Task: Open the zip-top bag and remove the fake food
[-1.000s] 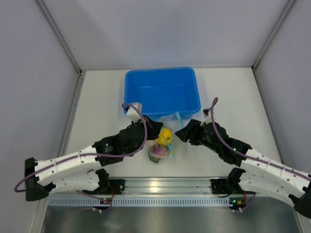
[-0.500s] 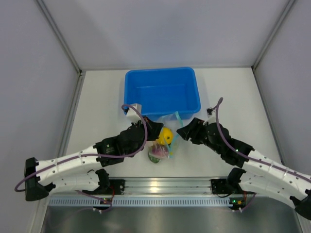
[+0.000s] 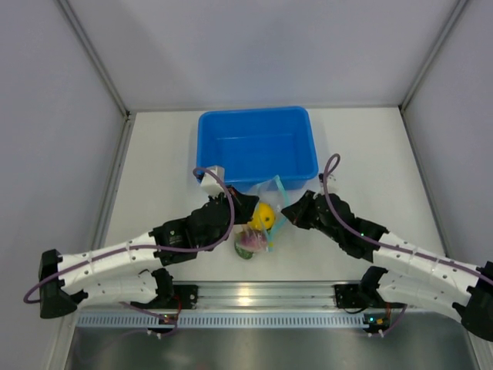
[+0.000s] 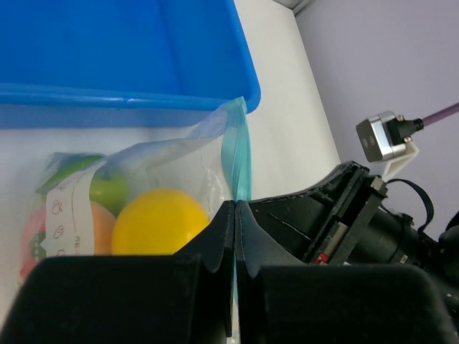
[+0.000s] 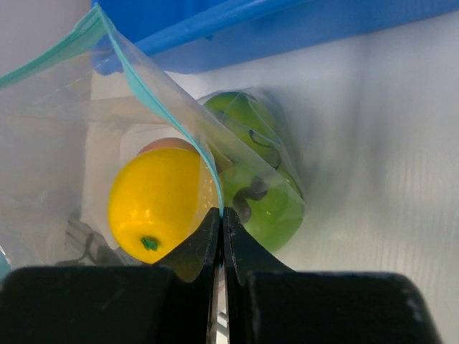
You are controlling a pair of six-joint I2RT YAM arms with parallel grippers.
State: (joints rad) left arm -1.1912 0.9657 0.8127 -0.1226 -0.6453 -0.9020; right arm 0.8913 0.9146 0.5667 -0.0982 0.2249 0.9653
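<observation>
The zip-top bag (image 3: pixel 268 210) lies in front of the blue tub, its teal zipper strip (image 3: pixel 281 187) raised toward the tub. Fake food shows through the plastic: a yellow fruit (image 3: pixel 264 216), a pink-purple one (image 3: pixel 249 242), and in the right wrist view two green fruits (image 5: pixel 267 206). My left gripper (image 4: pixel 235 209) is shut on the bag's teal strip (image 4: pixel 237 154) from the left side. My right gripper (image 5: pixel 221 213) is shut on the opposite teal edge (image 5: pixel 161 97), just above the yellow fruit (image 5: pixel 159 202). The two grippers (image 3: pixel 250 205) (image 3: pixel 286 209) face each other across the bag's mouth.
The blue tub (image 3: pixel 231 123) stands just behind the bag, its front wall close to both grippers. White table surface (image 3: pixel 370 169) lies to the right and left of the tub. Grey walls enclose the table on three sides.
My right gripper has closed in on the bag and shut on its teal edge; it was open before. The left gripper has stayed shut on the strip.
</observation>
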